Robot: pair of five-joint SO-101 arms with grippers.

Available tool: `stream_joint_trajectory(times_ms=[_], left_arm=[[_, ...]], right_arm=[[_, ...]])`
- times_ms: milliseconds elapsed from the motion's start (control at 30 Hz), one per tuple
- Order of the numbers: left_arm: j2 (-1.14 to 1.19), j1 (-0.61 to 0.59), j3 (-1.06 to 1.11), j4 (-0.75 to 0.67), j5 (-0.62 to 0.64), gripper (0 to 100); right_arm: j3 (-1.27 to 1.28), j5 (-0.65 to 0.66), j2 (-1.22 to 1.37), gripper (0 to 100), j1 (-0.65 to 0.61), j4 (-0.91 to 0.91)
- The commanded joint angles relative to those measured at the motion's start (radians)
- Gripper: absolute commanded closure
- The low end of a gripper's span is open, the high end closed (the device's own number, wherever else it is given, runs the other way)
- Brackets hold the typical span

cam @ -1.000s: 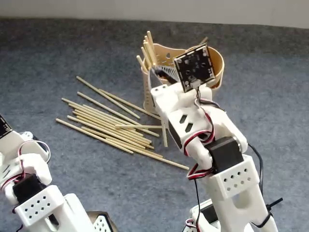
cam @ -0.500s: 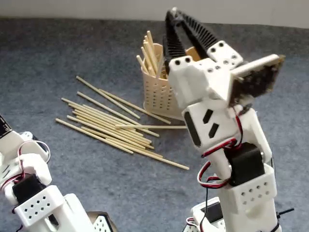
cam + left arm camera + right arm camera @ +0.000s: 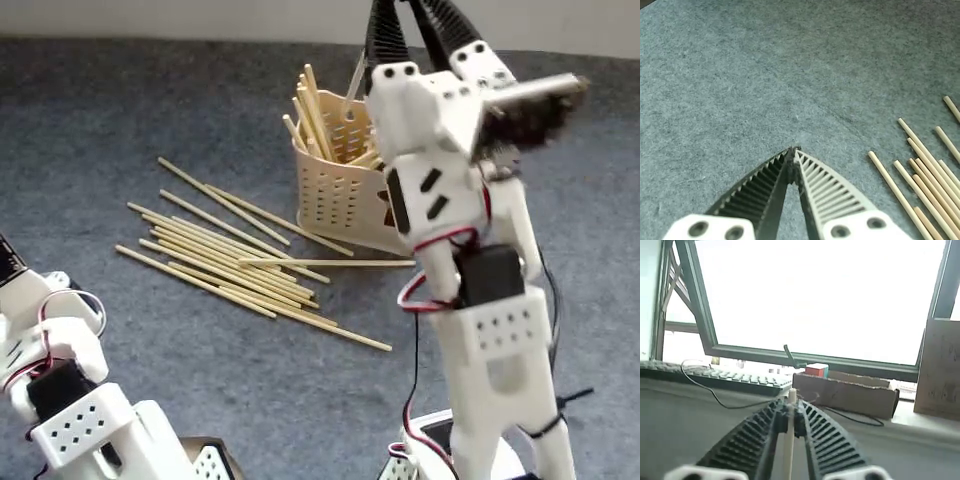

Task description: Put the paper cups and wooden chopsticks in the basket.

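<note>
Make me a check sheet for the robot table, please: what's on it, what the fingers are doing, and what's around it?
Surface: grey fuzzy mat.
Job's things: basket with chopsticks standing in it; loose chopsticks lying on the mat beside it.
Clutter: nothing seen.
Grippers: right gripper raised high, fingers shut on one chopstick; left gripper low over bare mat, fingers shut, empty.
Cables: red, white and black wires on the right arm.
Surroundings: window, keyboard, cardboard box.
</note>
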Motion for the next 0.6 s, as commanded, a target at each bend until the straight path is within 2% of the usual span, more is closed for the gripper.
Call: stream_joint_trajectory(times_ms=[0,267,333,433,567], left_arm=[[-0.012,0.027,-0.007,-0.018,0.003,99],[-0.012,0.027,-0.007,-0.018,0.003,99],[-0.012,0.027,-0.007,-0.018,0.003,99],[-0.012,0.027,-0.007,-0.018,0.003,99],[-0.012,0.027,-0.007,-0.018,0.003,99]], right_arm=[[0.002,-0.006,0.079,99.0,0.022,-0.025],[0.107,-0.006,0.11,98.6,0.022,-0.025],[0.125,-0.006,0.107,94.7,0.022,-0.021],[0.131,-0.006,0.102,86.0,0.016,0.084],[0.113,-0.006,0.097,85.4,-0.004,0.213]])
